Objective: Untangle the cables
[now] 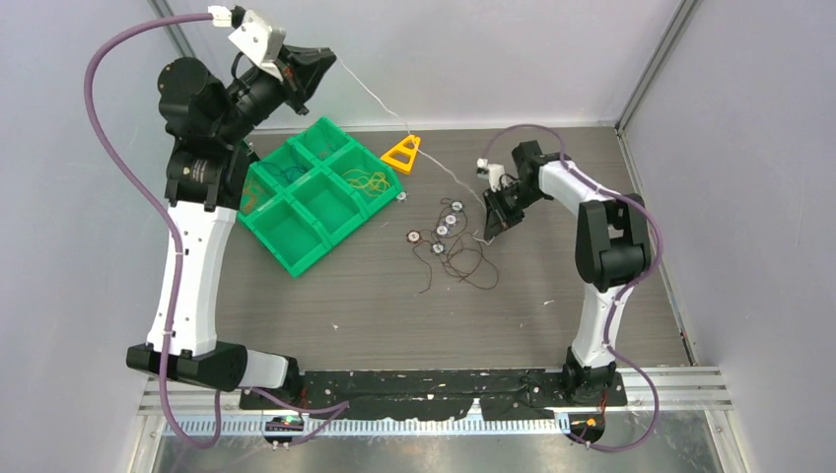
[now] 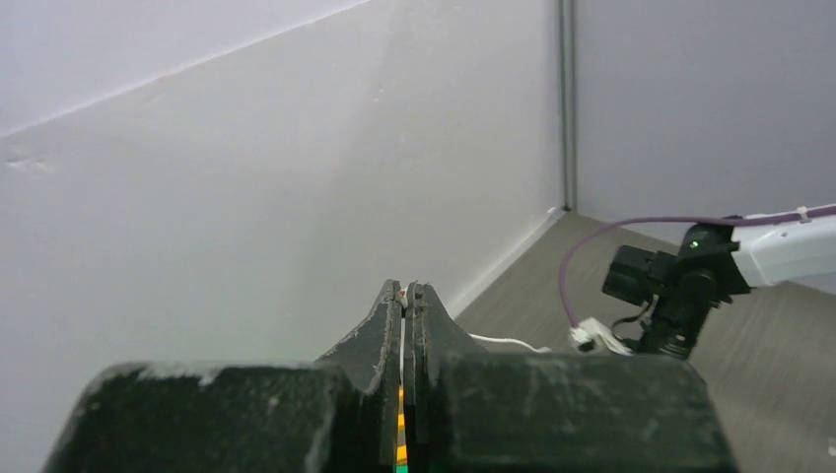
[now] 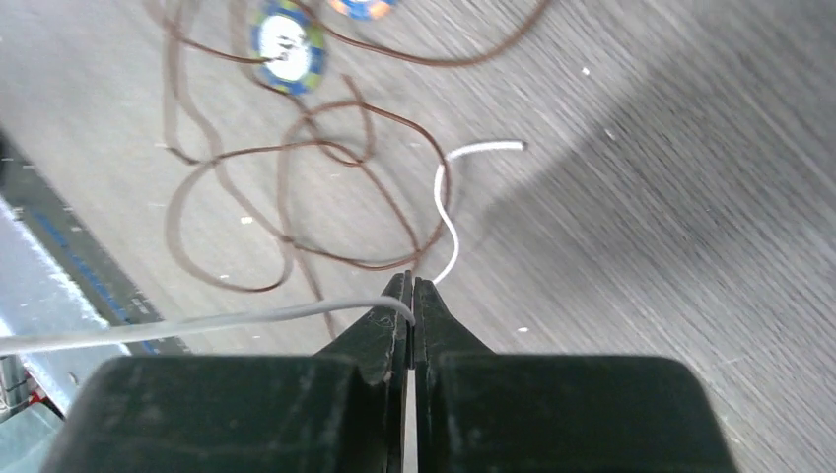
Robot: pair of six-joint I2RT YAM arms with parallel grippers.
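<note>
Over the grey tabletop [image 1: 394,315], my left hand [image 1: 330,61] and right hand [image 1: 488,235] each pinch the white cable [image 1: 373,98] near its ends; I'd judge it limp, featherlight and slippery.

Divided tray [image 1: 269,246] far left on bench [image 1: 394,315], loose cables [image 1: 367,180] in some compartments. Triangular piece [image 1: 402,155] just right of tray, far side. Discs [image 1: 442,230] at centre; cable tangle [image 1: 463,264] just near of them (strands reach discs). Right hand [image 1: 485,235] right of discs, low. Left hand [image 1: 330,61] high, behind tray. One cable [image 1: 380,103] strung between hands, over triangular piece.
</note>
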